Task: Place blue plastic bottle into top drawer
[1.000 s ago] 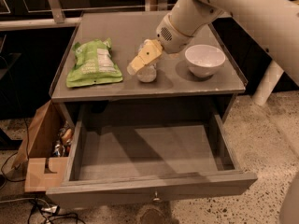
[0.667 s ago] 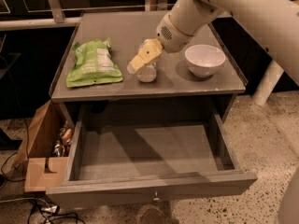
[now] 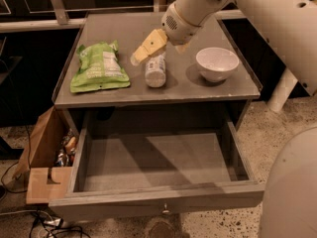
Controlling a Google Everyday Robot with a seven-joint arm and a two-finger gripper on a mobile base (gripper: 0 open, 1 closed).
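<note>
Rising a little toward the far side since the earlier frame, the gripper [image 3: 157,53] is now uncovering most of the blue plastic bottle [image 3: 155,73], while the bottle itself is keeping its place. At far left a brown cardboard box [image 3: 42,157] is sitting on the floor beside the grey table [image 3: 198,90]. On the tabletop a green snack bag [image 3: 99,67] is lying at the left. The bottle is resting at the middle, just right of the bag. The gripper is hovering over the bottle's far end with its jaws spread: one yellow finger [image 3: 147,46] is reaching left of the bottle, and the other is showing only slightly to the right. A white bowl [image 3: 217,63] is standing further right. Below the tabletop, the top drawer [image 3: 163,201] is standing pulled out toward the near side.
</note>
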